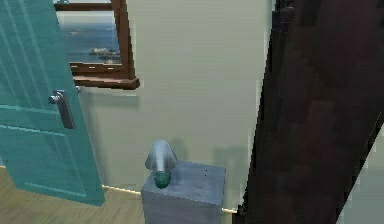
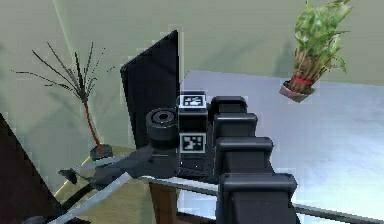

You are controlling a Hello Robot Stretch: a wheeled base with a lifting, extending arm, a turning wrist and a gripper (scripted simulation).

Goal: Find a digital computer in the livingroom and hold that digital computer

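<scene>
A dark flat panel (image 2: pixel 150 88), shaped like an upright laptop screen, stands at the left edge of a grey tabletop (image 2: pixel 300 140) in the arm side view. The arm's dark bar rises from the bottom edge, with its two white marked squares (image 2: pixel 192 125) just right of the panel's foot. The gripper (image 2: pixel 80 185) reaches down and to the left from its round dark body (image 2: pixel 160 130), past the table's edge. Its thin fingers (image 2: pixel 110 172) lie in front of floor and a dark shape. It holds nothing.
A leafy potted plant (image 2: pixel 315 50) stands at the table's far right. A bare-twigged plant (image 2: pixel 75 85) in a pot stands on the floor beyond. In the forward view: a teal door (image 1: pixel 35 100), a wood-framed window (image 1: pixel 100 40), a small grey stand (image 1: pixel 185 195) carrying a grey-capped green thing (image 1: pixel 161 165), and a tall dark panel (image 1: pixel 320 110).
</scene>
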